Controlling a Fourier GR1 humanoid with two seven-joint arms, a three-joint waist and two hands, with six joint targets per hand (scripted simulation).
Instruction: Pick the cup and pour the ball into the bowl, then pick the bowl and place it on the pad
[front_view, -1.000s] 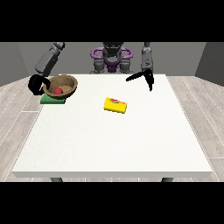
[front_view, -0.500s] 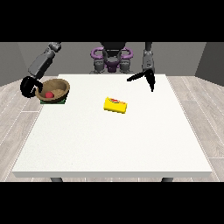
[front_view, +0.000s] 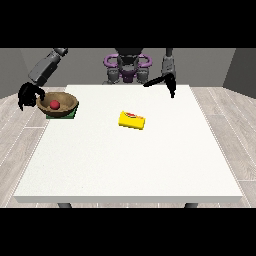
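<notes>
A brown bowl with a red ball in it rests on the green pad at the table's left edge. The hand at the view's left is at the bowl's left rim, with its fingers curled over the rim. A yellow cup lies on its side near the middle of the table, with nothing touching it. The hand at the view's right hangs above the table's far edge, fingers straight, holding nothing.
The white table stretches wide in front of the cup towards the camera. The robot's torso stands behind the far edge. Wooden floor surrounds the table.
The bowl with the ball has moved left and down onto the green pad, along with the hand at the view's left. The cup has stayed still, and the other hand has barely moved.
</notes>
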